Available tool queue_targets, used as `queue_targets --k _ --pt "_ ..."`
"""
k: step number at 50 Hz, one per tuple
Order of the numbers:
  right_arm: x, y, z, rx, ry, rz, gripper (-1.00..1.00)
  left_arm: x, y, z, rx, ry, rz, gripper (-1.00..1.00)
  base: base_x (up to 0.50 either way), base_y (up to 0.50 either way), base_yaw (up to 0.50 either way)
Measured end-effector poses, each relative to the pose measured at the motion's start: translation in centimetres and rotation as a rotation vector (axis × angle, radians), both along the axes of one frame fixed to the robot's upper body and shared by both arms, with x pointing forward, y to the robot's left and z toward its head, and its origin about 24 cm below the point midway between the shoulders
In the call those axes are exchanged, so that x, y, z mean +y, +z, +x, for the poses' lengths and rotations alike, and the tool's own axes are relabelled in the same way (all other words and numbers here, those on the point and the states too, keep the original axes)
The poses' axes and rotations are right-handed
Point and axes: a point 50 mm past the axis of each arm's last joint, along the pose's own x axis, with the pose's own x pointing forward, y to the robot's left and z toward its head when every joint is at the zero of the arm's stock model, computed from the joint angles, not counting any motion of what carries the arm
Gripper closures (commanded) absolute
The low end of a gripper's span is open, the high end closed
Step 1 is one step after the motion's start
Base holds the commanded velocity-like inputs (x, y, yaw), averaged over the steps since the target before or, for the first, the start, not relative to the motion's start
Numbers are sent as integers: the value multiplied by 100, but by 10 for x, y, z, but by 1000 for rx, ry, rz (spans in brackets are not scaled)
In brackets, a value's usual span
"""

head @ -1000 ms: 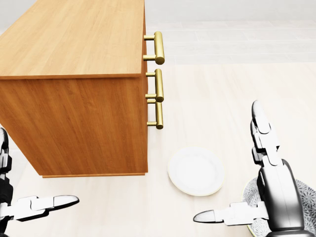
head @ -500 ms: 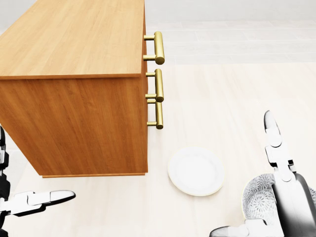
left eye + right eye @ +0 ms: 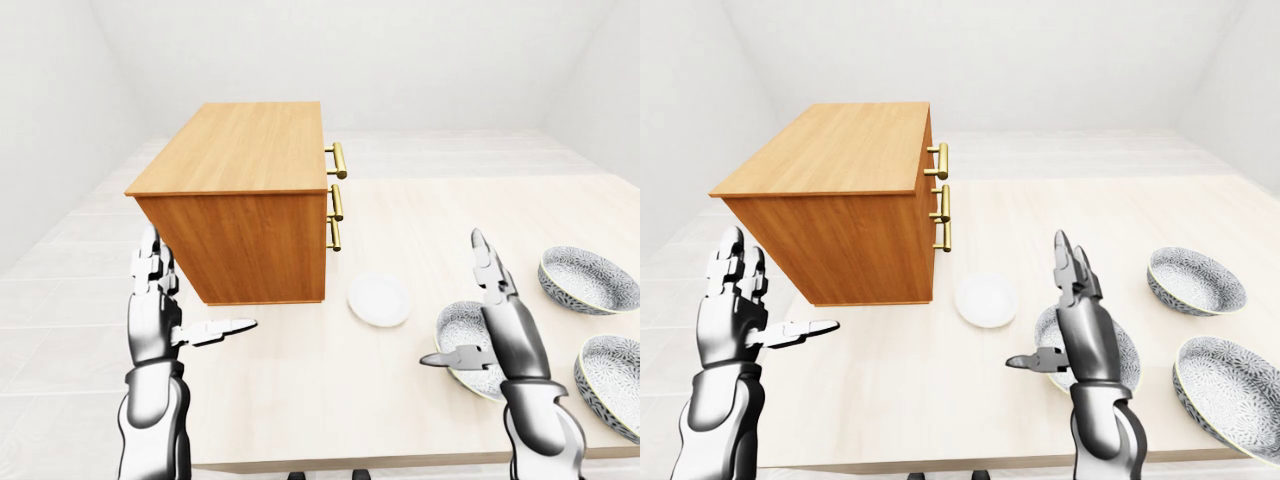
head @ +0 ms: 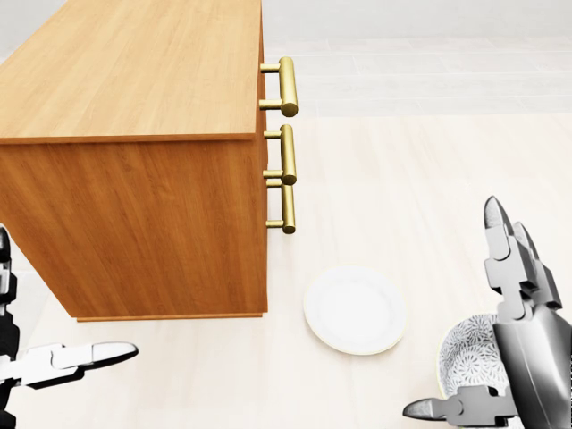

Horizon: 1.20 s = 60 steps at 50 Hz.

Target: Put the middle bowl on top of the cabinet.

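Observation:
Three patterned grey bowls stand on the pale table at the right of the left-eye view: one nearest the plate [image 3: 458, 332], one farther up [image 3: 590, 280] and one at the lower right edge [image 3: 615, 372]. My right hand [image 3: 458, 305] is open, fingers pointing up and thumb out to the left, and it covers the right part of the first bowl [image 4: 465, 353]. The wooden cabinet [image 3: 240, 150] with brass handles [image 3: 337, 195] stands at the left, its top bare. Beside the cabinet's lower left corner, my left hand [image 3: 200, 282] is open and holds nothing.
A small white plate [image 3: 379, 299] lies between the cabinet and the bowls. The table's near edge [image 3: 350, 462] runs along the bottom of the eye views. White walls surround the table.
In the head view my right hand has dropped lower and moved right, uncovering more of the bowl under it. The left hand has barely moved.

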Motion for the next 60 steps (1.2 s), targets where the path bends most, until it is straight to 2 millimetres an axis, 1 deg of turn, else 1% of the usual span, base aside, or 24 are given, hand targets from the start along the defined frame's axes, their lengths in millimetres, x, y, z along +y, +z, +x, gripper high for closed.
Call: queue_targets --k 16,31,45,60 --pt "0 2 -2 9 -20 -99 -100 -1 -1 1 5 -2 2 -100 0 0 0" --pt "-2 0 -10 34 -35 -185 -100 -1 0 -1 0 -4 7 -100 0 0 0" --pt "-11 -8 -18 106 -91 -234 -100 -1 4 -2 -15 -1 14 -100 0 0 0" --pt "-22 -23 -30 209 -168 -268 -100 -1 5 -3 -18 1 15 -100 0 0 0"
